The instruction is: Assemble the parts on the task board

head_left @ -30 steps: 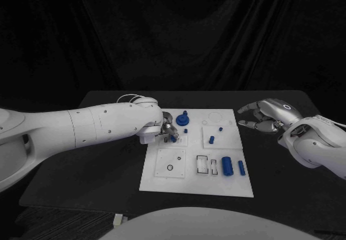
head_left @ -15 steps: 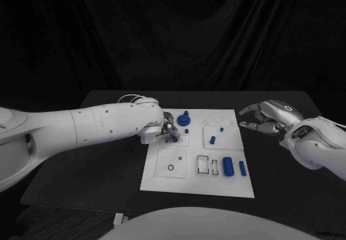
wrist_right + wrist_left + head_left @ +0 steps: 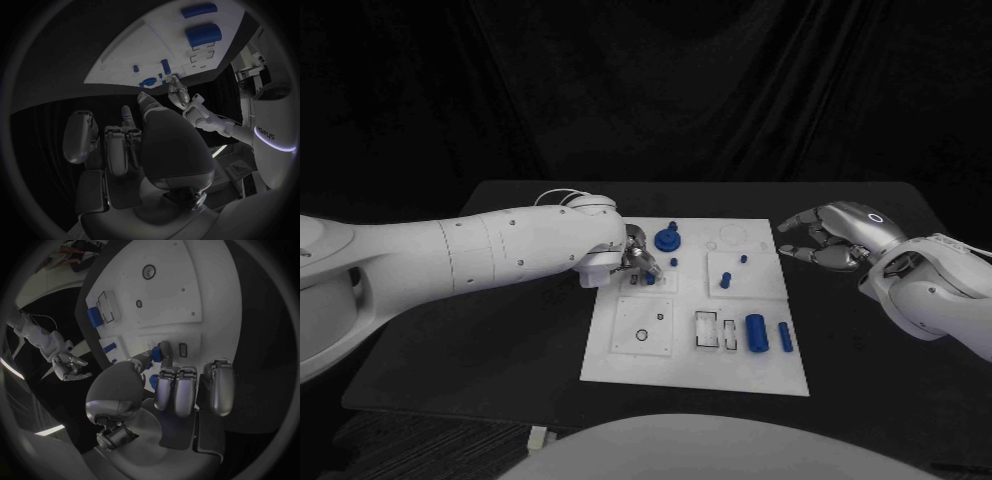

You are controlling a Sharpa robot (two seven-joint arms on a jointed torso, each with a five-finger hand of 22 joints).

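Surface (image 3: 502, 330): black, carrying the white board (image 3: 692, 370) at its middle.
Board: a white plate with its long sides running from the near edge of the surface toward the far edge; it shows printed outlines and small recesses.
Left robot hand (image 3: 635, 262): over the board's far-left part, fingers curled down together; in the left wrist view the thumb and a fingertip (image 3: 165, 348) pinch a small blue part (image 3: 157, 354) against the board.
Pinched part: at the board's left side, toward the far edge, just beside a small dark slot (image 3: 183, 349); whether it is seated in a recess I cannot tell.
Gear (image 3: 666, 240): a round blue part with an upright stub, at the board's far edge, just beside the left robot hand on its right.
Pegs (image 3: 726, 281): short blue parts standing near the board's centre, well apart from both robot hands.
Cylinder (image 3: 754, 333): thick blue part lying at the board's near-right part, long axis toward the far edge.
Bar (image 3: 783, 337): a thinner blue part lying just right of the cylinder, near the board's right edge.
Ring (image 3: 640, 335): small dark ring on the near-left part of the board.
Right robot hand (image 3: 822, 238): off the board, above the surface just past the board's far-right corner, fingers loosely curled and apart, holding nothing, touching no part.
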